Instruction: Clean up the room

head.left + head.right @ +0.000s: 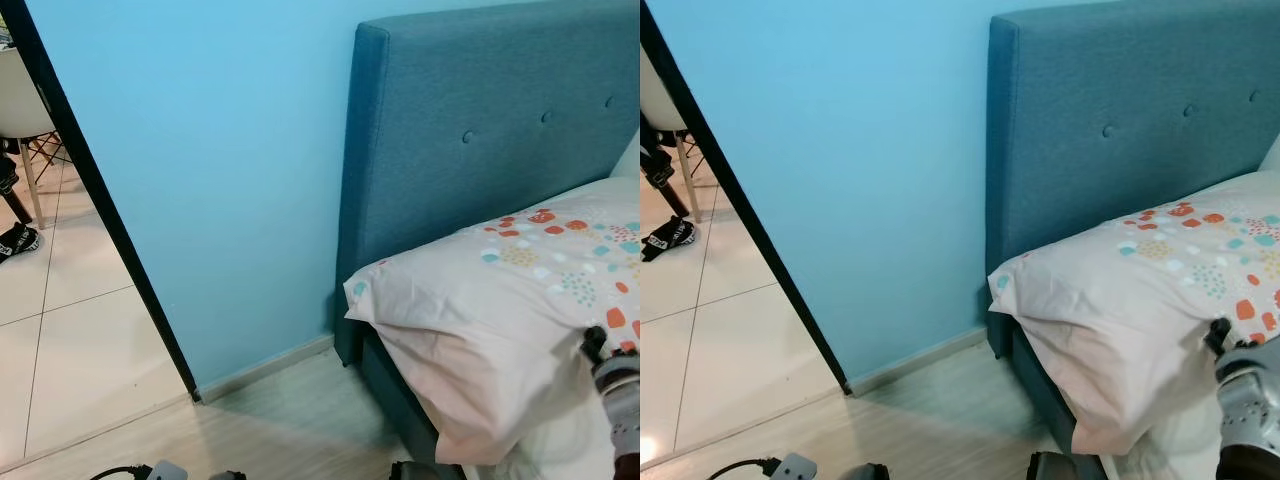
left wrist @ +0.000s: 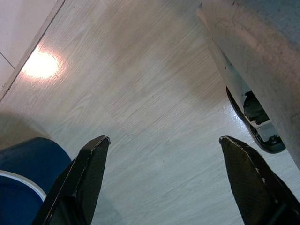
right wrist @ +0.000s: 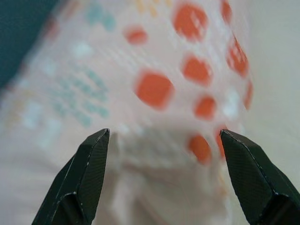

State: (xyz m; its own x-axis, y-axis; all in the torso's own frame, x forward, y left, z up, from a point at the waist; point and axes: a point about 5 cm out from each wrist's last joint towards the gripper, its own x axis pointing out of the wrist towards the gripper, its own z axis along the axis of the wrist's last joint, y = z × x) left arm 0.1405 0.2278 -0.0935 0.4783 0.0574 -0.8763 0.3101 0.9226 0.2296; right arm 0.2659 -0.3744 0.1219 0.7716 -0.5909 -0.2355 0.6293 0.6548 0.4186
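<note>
A pale pink pillow [image 1: 500, 300] with orange and teal spots lies at the head of a bed, against the blue-grey headboard [image 1: 480, 130]. My right gripper [image 3: 164, 140] is open close in front of the pillow [image 3: 154, 89], its two black fingers [image 3: 82, 178] spread wide with the spotted cloth between and beyond them. The right arm [image 1: 618, 400] reaches in at the pillow's near right side. My left gripper [image 2: 164, 145] hangs low and open over the pale wood floor [image 2: 140, 93], with nothing between its fingers.
A light blue wall [image 1: 220, 180] runs beside the bed, ending at a dark door frame [image 1: 110, 230]. Beyond it lie white floor tiles [image 1: 70, 340], a white chair [image 1: 20, 100] and a black shoe [image 1: 18, 240]. A blue object [image 2: 23, 173] sits by the left gripper.
</note>
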